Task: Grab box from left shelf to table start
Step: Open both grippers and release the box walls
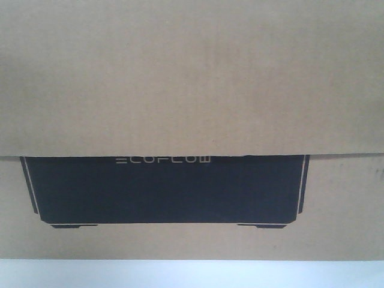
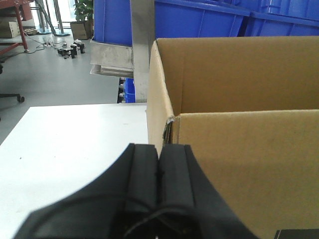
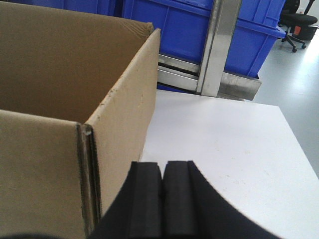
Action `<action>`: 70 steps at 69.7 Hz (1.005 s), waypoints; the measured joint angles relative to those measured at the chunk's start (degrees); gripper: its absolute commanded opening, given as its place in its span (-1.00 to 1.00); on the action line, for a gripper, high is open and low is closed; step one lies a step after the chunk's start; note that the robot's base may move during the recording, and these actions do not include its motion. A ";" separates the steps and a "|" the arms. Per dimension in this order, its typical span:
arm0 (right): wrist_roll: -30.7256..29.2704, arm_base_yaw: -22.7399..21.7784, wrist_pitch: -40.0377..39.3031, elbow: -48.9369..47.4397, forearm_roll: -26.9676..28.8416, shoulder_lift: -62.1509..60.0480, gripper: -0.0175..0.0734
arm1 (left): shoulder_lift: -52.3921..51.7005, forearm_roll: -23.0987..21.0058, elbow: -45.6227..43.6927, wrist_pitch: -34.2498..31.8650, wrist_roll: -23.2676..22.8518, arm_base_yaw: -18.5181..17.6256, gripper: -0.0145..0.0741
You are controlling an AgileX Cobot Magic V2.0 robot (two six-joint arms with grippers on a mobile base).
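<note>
The box point(image 1: 192, 78), brown cardboard with a black panel lettered ECOFLOW, fills the front view; a cardboard flap overlaps the panel's top. It stands with its top open on the white table point(image 2: 75, 144). My left gripper point(image 2: 158, 149) is shut and empty, level with the near left corner of the box point(image 2: 249, 159). My right gripper point(image 3: 163, 167) is likewise shut and empty, close beside the right wall of the box point(image 3: 45, 164). I cannot tell whether either one touches the cardboard. The left shelf point(image 2: 112, 57) shows its silver rail and post behind the table.
Blue plastic bins point(image 2: 199, 20) sit on the shelf behind the box. A silver shelf post point(image 3: 219, 47) rises past the table's point(image 3: 224, 144) far edge. Grey floor point(image 2: 55, 74) with a red frame lies far left, and an office chair point(image 3: 296, 25) far right.
</note>
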 measured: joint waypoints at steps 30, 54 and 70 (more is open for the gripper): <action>0.00 0.00 -0.09 0.00 0.00 0.00 -0.50 | -4.38 -7.45 7.15 -2.21 4.68 2.95 -0.90; -0.10 0.00 -0.09 0.00 0.00 0.00 -0.50 | -6.91 -12.15 22.65 -16.70 7.26 10.36 -0.90; -0.10 0.00 0.01 0.00 0.00 0.00 -0.50 | -6.91 -12.35 22.77 -17.56 7.42 10.50 -0.90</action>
